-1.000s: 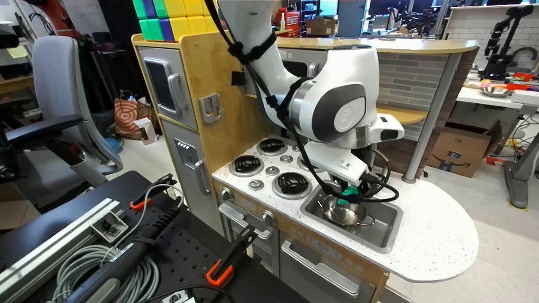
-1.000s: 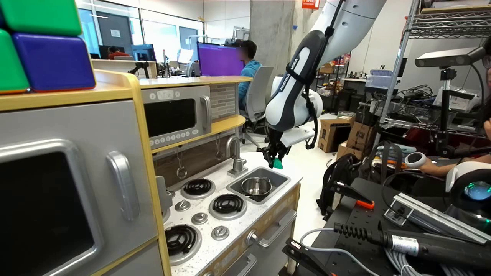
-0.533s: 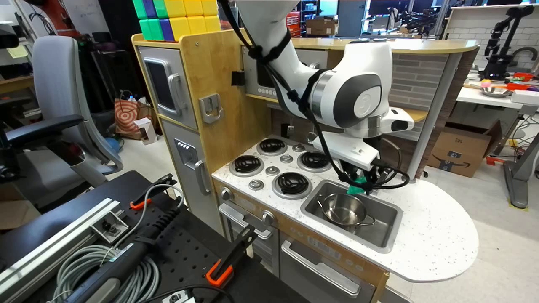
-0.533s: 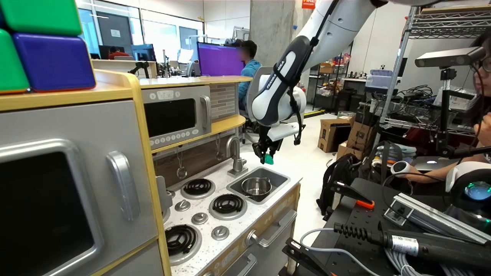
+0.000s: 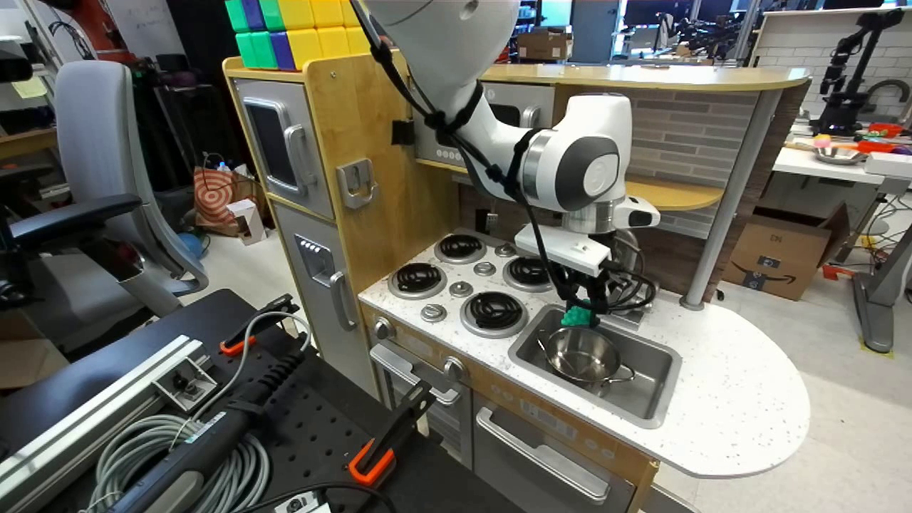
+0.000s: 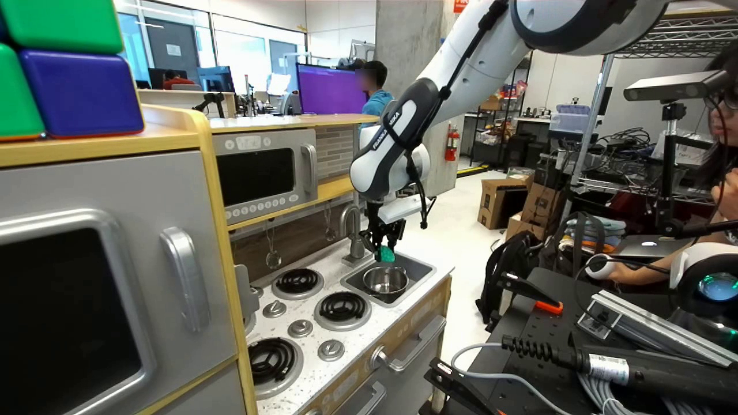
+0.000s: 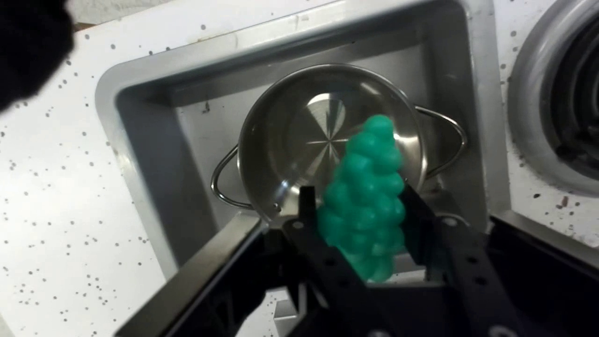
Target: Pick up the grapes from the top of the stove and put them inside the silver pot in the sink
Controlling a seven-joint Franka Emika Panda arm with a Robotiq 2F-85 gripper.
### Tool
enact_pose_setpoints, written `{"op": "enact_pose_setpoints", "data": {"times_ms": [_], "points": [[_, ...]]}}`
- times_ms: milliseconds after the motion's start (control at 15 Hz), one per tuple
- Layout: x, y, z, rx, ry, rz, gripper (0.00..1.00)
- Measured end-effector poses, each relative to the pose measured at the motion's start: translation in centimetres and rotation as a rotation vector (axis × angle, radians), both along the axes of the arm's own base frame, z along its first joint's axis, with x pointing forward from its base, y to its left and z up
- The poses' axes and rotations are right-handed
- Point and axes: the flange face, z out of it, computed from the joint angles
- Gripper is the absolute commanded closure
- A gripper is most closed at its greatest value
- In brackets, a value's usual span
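Note:
The green grapes (image 7: 367,201) are held between the two black fingers of my gripper (image 7: 358,192), tip pointing away from the palm. In both exterior views the grapes (image 5: 576,317) (image 6: 387,253) hang a little above the silver pot (image 5: 581,356) (image 6: 385,282), toward its faucet side. In the wrist view the pot (image 7: 285,126) stands upright and empty, and the grapes overlap its lower right part. The pot stands in the grey sink (image 5: 648,388) (image 6: 424,269), whose basin surrounds it in the wrist view (image 7: 159,164). The stove (image 5: 445,281) (image 6: 300,311) carries no grapes on its visible burners.
The grey faucet (image 6: 349,222) rises behind the sink, close beside my gripper. The microwave-like box (image 6: 265,173) and its wooden shelf (image 6: 334,187) stand above the back of the counter. A black table (image 5: 313,427) with clamps and cables stands in front.
The gripper, still holding the grapes, moves back toward the stove side and slightly lower. The pot, sink and stove have not moved.

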Motion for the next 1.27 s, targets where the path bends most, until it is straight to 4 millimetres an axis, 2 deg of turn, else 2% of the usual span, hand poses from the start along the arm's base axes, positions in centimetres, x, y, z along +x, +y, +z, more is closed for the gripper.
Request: {"op": "enact_pose_setpoints", "data": {"times_ms": [333,400,467,533,733,1000,1267], "points": [[0.8,-0.3,-1.7,-0.007,0.062,-0.035,0.8],[0.9,-0.4,-1.8,-0.01,0.069,-0.039,0.3],[1.1,-0.4,-2.0,-0.01,0.079,-0.041,0.29],[1.2,-0.4,-2.0,-0.011,0.083,-0.04,0.24],[1.8,0.4,-1.9,0.006,0.076,0.011,0.02],[1.0,4.2,-1.5,0.097,0.108,0.19,0.0],[-0.5,7.0,2.1,0.169,0.134,0.398,0.0]]}}
